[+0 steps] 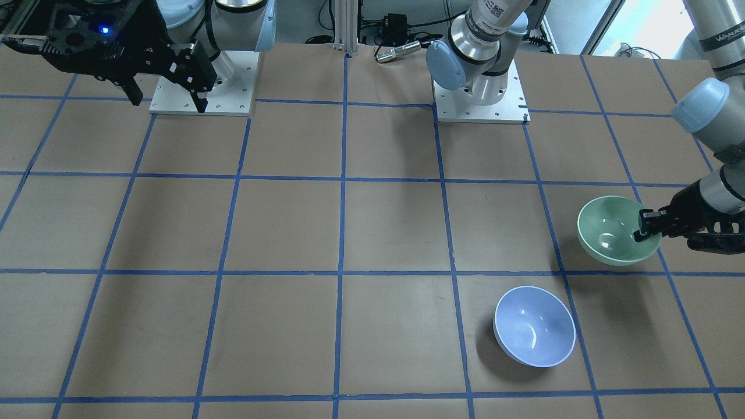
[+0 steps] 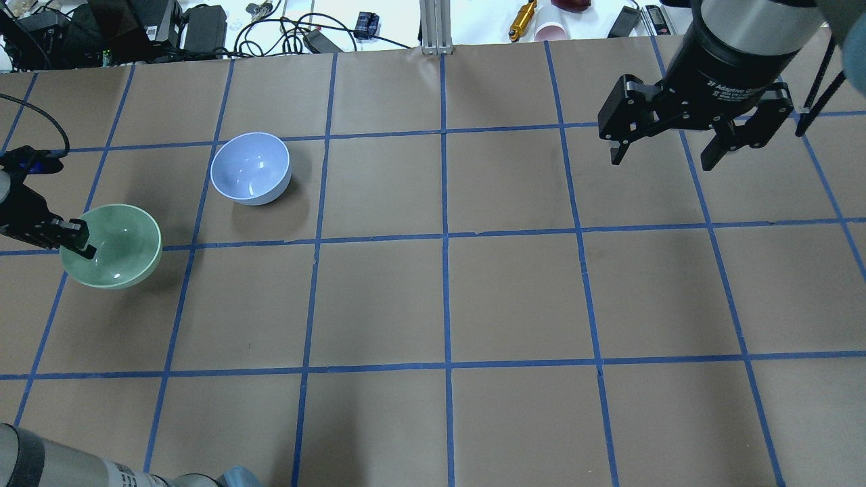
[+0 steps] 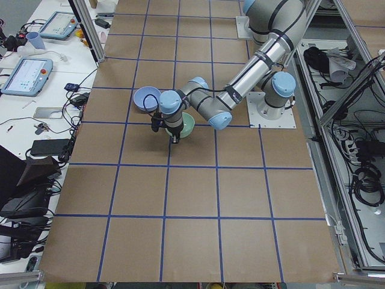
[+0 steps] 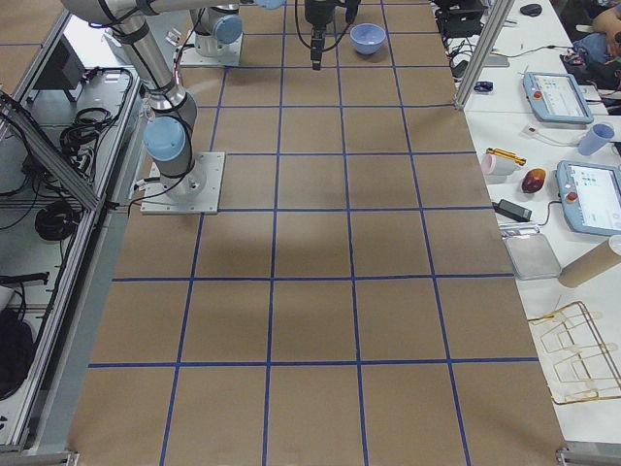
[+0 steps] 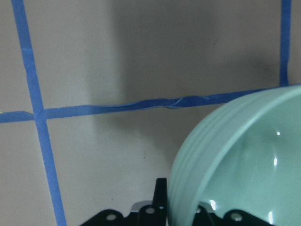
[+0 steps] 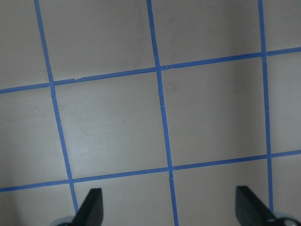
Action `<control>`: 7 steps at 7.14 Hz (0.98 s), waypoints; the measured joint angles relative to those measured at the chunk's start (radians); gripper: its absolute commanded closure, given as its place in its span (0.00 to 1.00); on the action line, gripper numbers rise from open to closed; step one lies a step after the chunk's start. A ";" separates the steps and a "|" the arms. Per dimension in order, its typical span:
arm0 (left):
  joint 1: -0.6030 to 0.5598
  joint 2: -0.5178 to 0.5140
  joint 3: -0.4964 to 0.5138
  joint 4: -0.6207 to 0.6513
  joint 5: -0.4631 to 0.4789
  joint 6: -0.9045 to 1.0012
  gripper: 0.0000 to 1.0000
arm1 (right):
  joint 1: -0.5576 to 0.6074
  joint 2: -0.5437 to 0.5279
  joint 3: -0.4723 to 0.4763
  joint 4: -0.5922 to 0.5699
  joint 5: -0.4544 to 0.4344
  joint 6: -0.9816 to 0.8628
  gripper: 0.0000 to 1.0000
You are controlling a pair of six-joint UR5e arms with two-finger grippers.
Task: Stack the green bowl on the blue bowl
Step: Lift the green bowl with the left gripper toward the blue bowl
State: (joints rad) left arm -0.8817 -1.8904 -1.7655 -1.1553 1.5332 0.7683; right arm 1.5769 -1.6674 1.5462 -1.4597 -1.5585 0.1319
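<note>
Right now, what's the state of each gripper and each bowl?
left gripper: shut on the rim of the green bowl, one finger inside.
right gripper: open, empty, above the table.
green bowl: mouth up, slightly tilted, seems lifted off the table; not yet stacked.
blue bowl: mouth up, empty, on the table, apart from the green bowl.

Open stretch of table [image 2: 473, 297] between green bowl [image 2: 118, 253] and blue bowl [image 2: 250, 169], right pincer [image 2: 661, 162] well apart

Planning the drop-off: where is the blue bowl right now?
In the overhead view, the blue bowl sits upper left, just beyond and right of the green bowl.
</note>
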 measured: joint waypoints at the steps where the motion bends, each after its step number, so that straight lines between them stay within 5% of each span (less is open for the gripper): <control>1: -0.008 0.007 0.033 -0.042 -0.020 -0.002 1.00 | 0.000 0.000 0.000 0.000 0.000 0.000 0.00; 7: -0.098 -0.010 0.191 -0.177 -0.196 -0.098 1.00 | 0.000 0.000 0.001 -0.001 0.000 0.000 0.00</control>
State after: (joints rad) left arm -0.9801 -1.8999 -1.5744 -1.3321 1.3376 0.6701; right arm 1.5769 -1.6674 1.5468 -1.4604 -1.5585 0.1319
